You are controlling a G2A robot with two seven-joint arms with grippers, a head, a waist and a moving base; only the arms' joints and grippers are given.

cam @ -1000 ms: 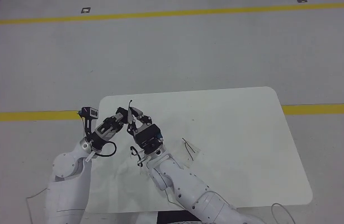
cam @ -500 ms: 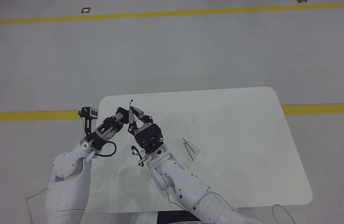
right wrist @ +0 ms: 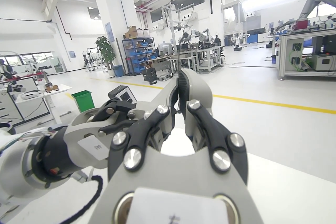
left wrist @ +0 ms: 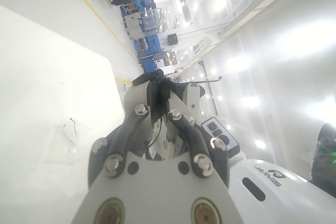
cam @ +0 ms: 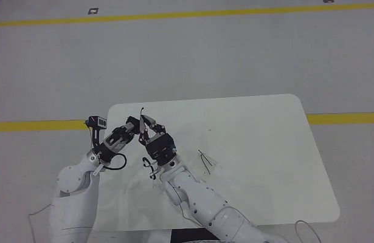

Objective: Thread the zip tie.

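Over the left part of the smooth white counter (cam: 253,133), right gripper (right wrist: 179,83): rounded white shells, ribbed black pads, fingers clamped flat on a thin black zip tie (right wrist: 179,57), wiry strand upright above the tips. Just beside it, left gripper (left wrist: 157,83), fingers pressed together; grip on the tie unclear. Off to the right, flat on the counter, a crinkled clear bag (left wrist: 56,154) with curved black spare ties (cam: 204,158).

place: robotics lab | evidence: workbenches (right wrist: 307,51), bin shelves (right wrist: 137,51), yellow floor lines (right wrist: 262,101)
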